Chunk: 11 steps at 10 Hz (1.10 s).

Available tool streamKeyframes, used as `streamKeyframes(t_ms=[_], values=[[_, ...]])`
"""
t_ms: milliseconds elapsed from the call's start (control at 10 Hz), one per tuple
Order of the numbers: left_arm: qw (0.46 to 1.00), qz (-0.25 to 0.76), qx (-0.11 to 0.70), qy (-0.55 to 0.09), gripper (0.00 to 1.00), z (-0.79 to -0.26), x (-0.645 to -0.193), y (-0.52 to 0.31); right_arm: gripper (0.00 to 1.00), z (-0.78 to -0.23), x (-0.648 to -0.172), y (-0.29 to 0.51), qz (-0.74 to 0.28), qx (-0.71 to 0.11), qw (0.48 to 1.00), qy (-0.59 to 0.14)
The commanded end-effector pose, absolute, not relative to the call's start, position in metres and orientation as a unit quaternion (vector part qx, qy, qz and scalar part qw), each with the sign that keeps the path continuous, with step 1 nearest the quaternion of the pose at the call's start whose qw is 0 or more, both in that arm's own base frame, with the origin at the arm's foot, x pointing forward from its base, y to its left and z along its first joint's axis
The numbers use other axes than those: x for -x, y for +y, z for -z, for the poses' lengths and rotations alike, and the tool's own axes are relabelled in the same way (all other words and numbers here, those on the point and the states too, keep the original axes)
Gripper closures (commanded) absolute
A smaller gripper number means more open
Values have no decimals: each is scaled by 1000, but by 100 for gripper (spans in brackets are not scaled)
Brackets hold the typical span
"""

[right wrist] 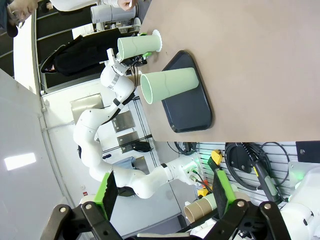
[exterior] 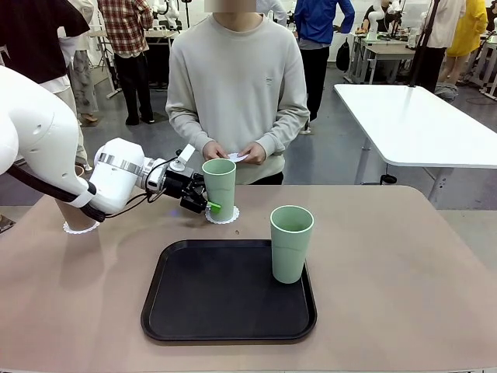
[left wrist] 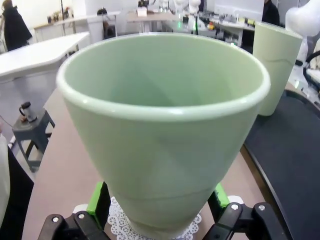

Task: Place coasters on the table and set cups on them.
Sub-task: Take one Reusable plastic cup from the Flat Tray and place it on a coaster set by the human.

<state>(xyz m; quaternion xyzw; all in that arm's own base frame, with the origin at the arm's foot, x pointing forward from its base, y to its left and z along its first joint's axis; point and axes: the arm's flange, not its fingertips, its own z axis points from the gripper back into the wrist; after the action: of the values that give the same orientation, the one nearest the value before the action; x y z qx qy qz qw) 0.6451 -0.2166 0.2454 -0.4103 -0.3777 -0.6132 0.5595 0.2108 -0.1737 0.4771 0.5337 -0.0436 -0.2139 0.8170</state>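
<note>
On the large beige-tan table (exterior: 404, 256), just beyond the far edge of the black rectangular tray (exterior: 225, 311), one tall pale mint green tumbler (exterior: 219, 185) stands on a small white lacy paper coaster (exterior: 225, 216). The left gripper (exterior: 208, 205) flanks its base; we cannot tell whether the pads press it or stand clear. The right gripper (right wrist: 164, 182) hangs spread and empty. We judge the other mint tumbler (exterior: 291, 242), on the tray's right, light, stiff and tippy: grasp its wall low

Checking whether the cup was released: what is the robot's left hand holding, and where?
Seemingly nothing: the left hand is open, fingers flanking the base of the mint cup, standing on its coaster.
</note>
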Motion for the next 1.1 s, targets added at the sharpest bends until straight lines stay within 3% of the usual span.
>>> streamKeyframes(t_ms=[0, 500, 1000], values=[[591, 623, 389, -333, 0, -255, -636, -217, 0, -477, -210, -174, 210, -539, 815, -46], [621, 617, 369, -312, 0, -270, -632, -212, 0, -477, -210, -174, 210, -539, 815, -46], [669, 637, 280, -261, 0, -295, -624, -199, 0, -477, -210, -174, 210, -539, 815, -46]])
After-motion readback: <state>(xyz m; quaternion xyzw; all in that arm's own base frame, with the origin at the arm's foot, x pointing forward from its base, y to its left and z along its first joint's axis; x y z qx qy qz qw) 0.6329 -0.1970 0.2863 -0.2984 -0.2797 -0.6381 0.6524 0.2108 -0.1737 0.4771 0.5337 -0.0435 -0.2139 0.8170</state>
